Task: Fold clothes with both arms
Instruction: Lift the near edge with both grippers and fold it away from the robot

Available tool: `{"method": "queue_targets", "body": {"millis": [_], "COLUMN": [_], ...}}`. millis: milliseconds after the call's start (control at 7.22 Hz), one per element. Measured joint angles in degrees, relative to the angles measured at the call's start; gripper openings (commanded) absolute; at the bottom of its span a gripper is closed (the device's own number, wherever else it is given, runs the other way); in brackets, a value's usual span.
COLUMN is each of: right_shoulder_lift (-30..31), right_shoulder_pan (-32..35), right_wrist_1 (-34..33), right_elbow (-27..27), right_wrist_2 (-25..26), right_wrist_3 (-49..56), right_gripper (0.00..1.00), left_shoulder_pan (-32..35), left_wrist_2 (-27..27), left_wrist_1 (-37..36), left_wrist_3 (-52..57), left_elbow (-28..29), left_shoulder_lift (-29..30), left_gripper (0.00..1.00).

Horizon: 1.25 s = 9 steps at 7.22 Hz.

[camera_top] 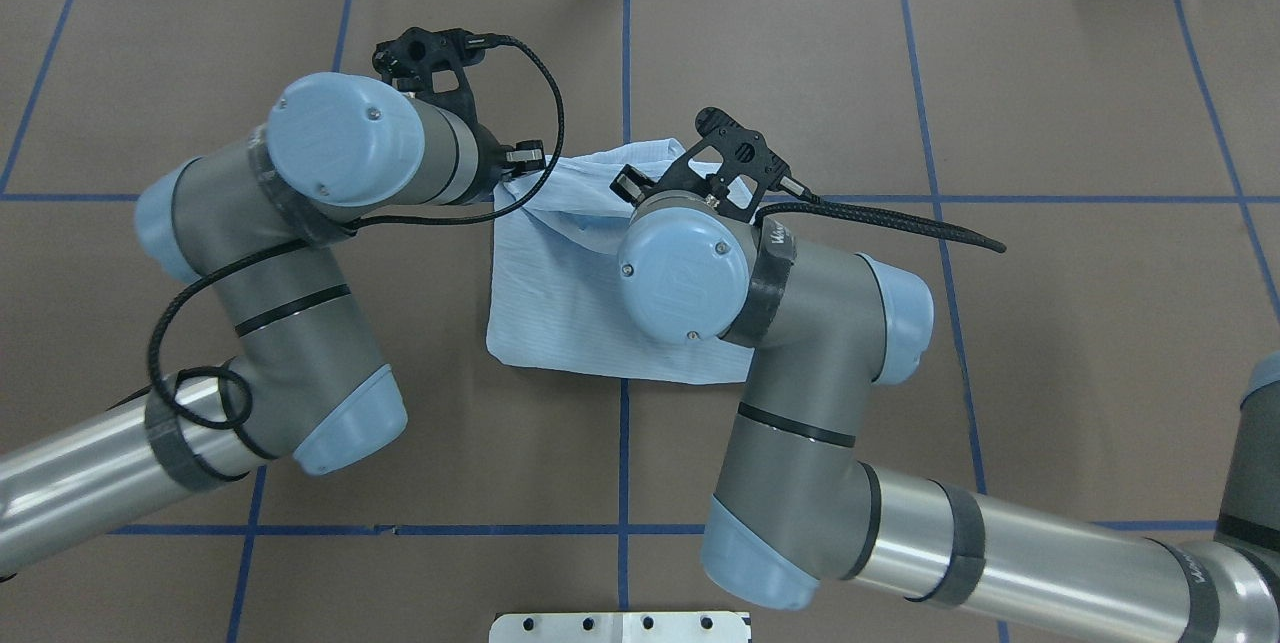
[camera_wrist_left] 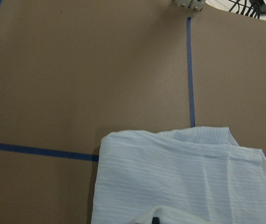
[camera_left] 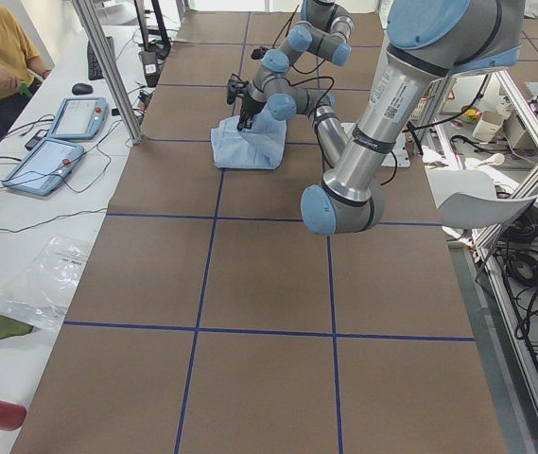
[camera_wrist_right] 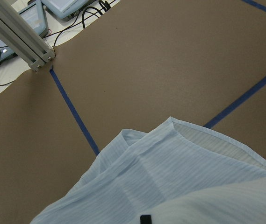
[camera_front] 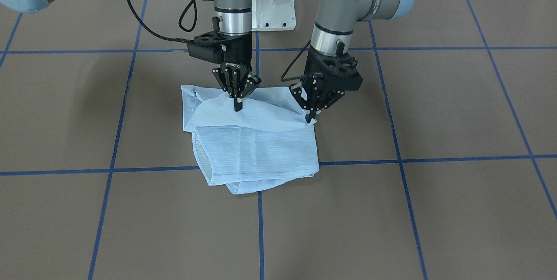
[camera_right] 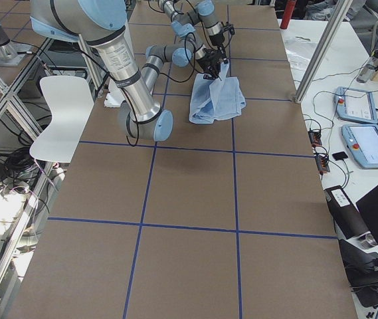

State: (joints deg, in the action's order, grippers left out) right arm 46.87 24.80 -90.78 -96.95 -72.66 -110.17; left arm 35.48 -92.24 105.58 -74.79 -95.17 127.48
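Shirt [camera_front: 254,145], pale blue with fine stripes, lies partly folded mid-table [camera_front: 435,210], over a crossing of blue tape lines [camera_front: 435,158].

Front view: we see the right gripper [camera_front: 238,106] on the view's left, its fingers pressed together on a raised fold of the top layer. The left gripper [camera_front: 309,117] is on the view's right, pinched together on the shirt's side corner. The cloth between them hangs in a slack ridge above the flat lower layers.

Overhead: we see the shirt [camera_top: 560,303] under both wrists. The wrists cover the grippers, so we can't read the jaws here.

Left side view: the shirt [camera_left: 248,144] is far up the table with both arms over it, too small for us to judge the jaws.

Right side view: same, shirt [camera_right: 216,100] small and far.

Left wrist: the shirt [camera_wrist_left: 179,177] fills the lower frame, and a black fingertip [camera_wrist_left: 156,220] just shows at the bottom edge against the cloth.

Right wrist: the shirt [camera_wrist_right: 179,186] is low in frame, with a black fingertip [camera_wrist_right: 145,219] at the bottom edge on the cloth.
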Motion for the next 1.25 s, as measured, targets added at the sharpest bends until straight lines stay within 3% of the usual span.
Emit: {"method": "queue_targets", "body": {"millis": [138,277,415,692,831,1246], "right_shoulder_lift": [-1.4,-2.8,-3.9,-6.3,-7.4,-8.0], "right_shoulder_pan": [1.1,2.1,3.0,4.9,6.5,8.7], "right_wrist_1": [3.5,6.6,9.1,11.4,11.5,11.1], "right_elbow": [5.2,9.9,13.7,18.3,18.9,19.3], "right_wrist_2": [-0.3,-0.9,-1.9,-4.9,-8.6,-14.5], "right_wrist_3": [1.9,4.1,6.9,13.1,15.2,19.1], "right_gripper": [0.00,0.67,1.00,1.00,1.00,1.00], "left_shoulder_pan": [0.3,0.5,0.8,1.5,2.3,6.6], "left_wrist_2": [0.2,0.3,0.3,0.0,-1.3,-8.8], "left_wrist_1": [4.3,7.4,9.2,12.0,12.6,12.6], "left_wrist_3": [0.3,1.1,2.4,5.9,7.3,18.5], "left_elbow": [6.5,11.0,13.8,15.6,15.4,9.6], "left_shoulder_lift": [1.7,2.5,2.8,2.7,2.5,-2.4], "left_gripper": [0.00,0.28,0.99,1.00,1.00,1.00]}}
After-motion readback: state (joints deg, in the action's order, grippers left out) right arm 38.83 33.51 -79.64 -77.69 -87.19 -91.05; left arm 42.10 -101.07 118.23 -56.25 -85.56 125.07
